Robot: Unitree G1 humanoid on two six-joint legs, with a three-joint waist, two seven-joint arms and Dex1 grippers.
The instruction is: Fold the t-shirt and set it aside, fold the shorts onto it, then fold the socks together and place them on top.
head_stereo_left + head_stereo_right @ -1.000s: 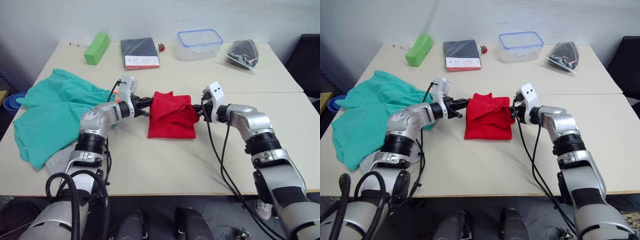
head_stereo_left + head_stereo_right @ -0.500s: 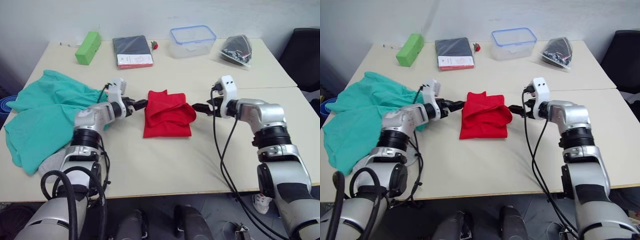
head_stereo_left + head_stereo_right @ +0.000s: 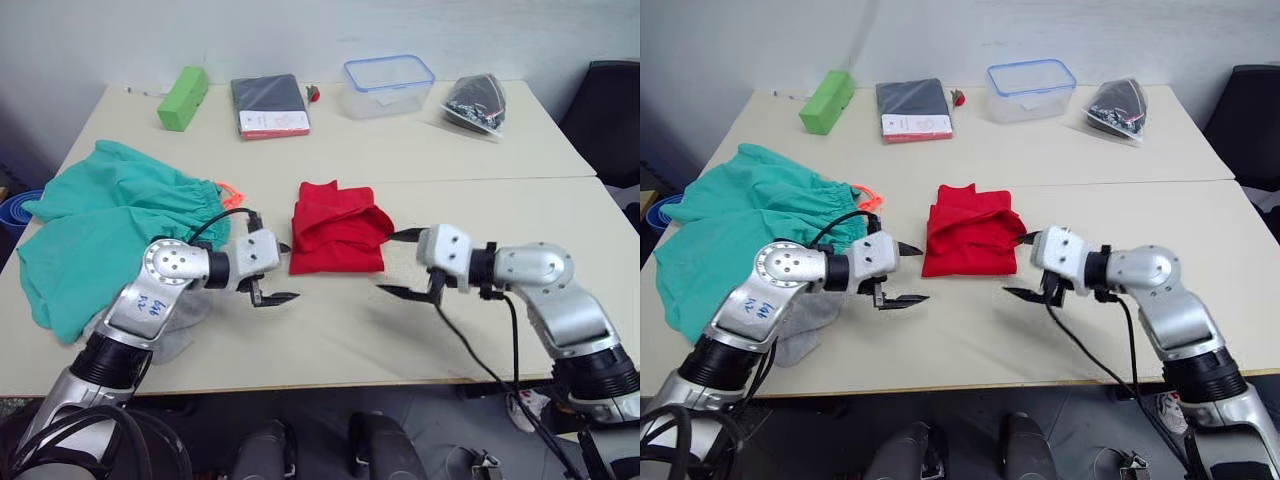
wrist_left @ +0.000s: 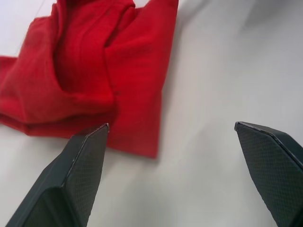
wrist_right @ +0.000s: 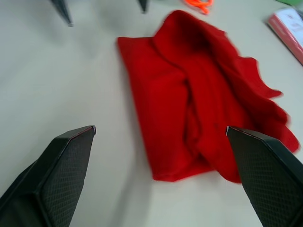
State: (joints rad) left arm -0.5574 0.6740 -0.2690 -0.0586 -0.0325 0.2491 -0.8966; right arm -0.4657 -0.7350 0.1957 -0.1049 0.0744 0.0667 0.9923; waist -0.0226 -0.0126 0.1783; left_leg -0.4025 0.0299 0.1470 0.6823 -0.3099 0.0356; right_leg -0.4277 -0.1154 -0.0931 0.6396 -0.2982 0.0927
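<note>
While both end effectors, left [image 3: 274, 273] and right [image 3: 401, 262], gape empty, the t-shirt [image 3: 337, 227] lies on the table [image 3: 330, 330].

t-shirt [image 3: 338, 228] — matt cloth, table [image 3: 420, 160] — smooth

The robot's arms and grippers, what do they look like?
Both arms are silver-grey metal shells with black ribbed joints and loose black cables. The left arm's round elbow housing carries blue handwritten marks. Each wrist ends in a white block. The left gripper and right gripper each have two black, pointed, textured fingers.
</note>
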